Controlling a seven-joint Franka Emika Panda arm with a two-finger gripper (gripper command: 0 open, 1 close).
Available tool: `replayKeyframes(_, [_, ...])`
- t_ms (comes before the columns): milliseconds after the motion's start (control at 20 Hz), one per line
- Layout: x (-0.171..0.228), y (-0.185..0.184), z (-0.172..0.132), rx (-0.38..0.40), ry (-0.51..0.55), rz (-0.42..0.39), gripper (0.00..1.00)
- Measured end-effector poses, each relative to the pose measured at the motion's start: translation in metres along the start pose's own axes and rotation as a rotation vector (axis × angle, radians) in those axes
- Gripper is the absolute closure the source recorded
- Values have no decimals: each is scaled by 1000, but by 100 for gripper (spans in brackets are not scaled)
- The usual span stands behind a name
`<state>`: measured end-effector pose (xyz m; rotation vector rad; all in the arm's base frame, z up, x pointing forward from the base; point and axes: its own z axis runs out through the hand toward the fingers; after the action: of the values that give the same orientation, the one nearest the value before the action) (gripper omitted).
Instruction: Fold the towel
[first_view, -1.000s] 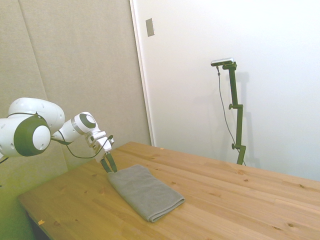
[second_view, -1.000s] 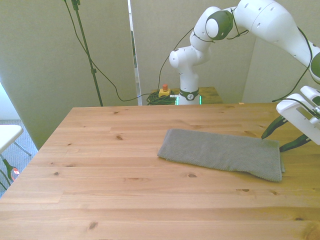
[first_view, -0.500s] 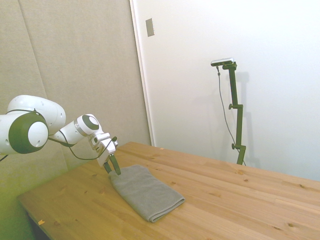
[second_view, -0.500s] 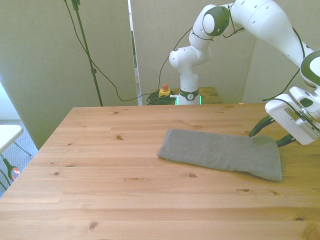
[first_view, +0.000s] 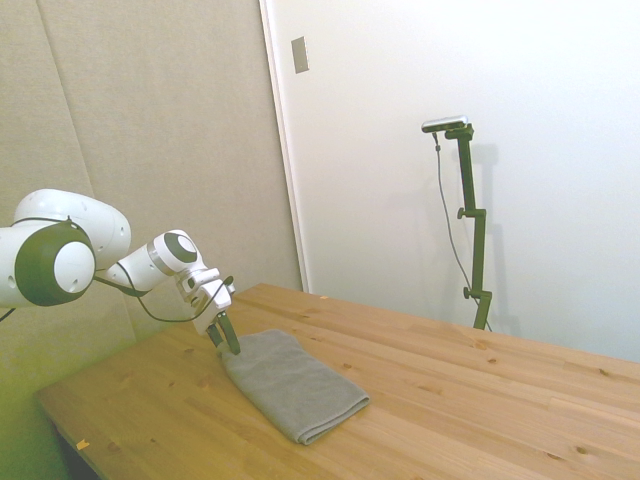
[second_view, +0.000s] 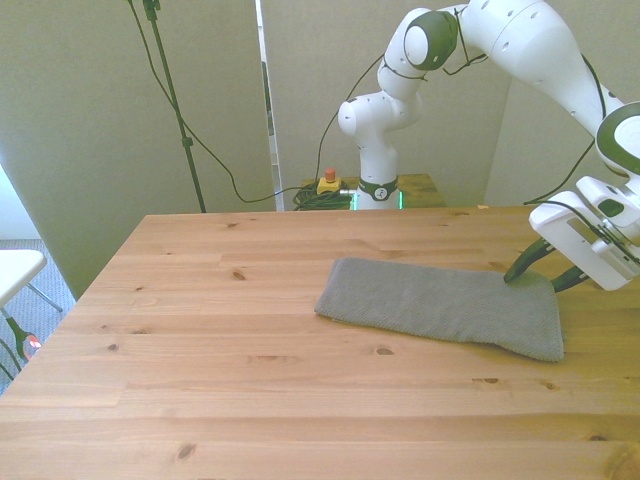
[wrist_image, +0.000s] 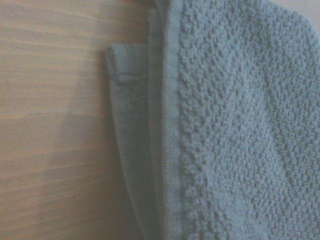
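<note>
Grey terry cloth beside bare wood is all my wrist camera shows, so I read the two-finger gripper (second_view: 537, 277) from the other views: its dark fingers (second_view: 520, 268) are spread apart, grasping nothing, tips down at the short end of the plain medium-grey soft towel (second_view: 445, 307) on the front view's right. One tip looks to be touching or just over that end; I cannot tell which.

From the side view the gripper (first_view: 226, 339) sits at the towel's (first_view: 291, 386) end nearest the arm, the cloth stretching away along the pale wooden plank table (first_view: 470, 400).

Up close, the towel (wrist_image: 240, 125) shows stacked hems, several layers lying one on another beside bare wood. So I judge it is already folded at least once into a long layered rectangle, flat and tidy. What seems left is taking this end and carrying it over to the far end; no lift has begun.

No brand, label or readable writing shows on the towel, arm or table.
</note>
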<state>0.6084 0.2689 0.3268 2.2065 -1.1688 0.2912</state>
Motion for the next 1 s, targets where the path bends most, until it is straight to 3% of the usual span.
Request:
replayKeyframes(650, [-22, 23, 0, 97, -15, -54, 100])
replayKeyframes(1000, [-18, 54, -4, 184, -133, -107, 100])
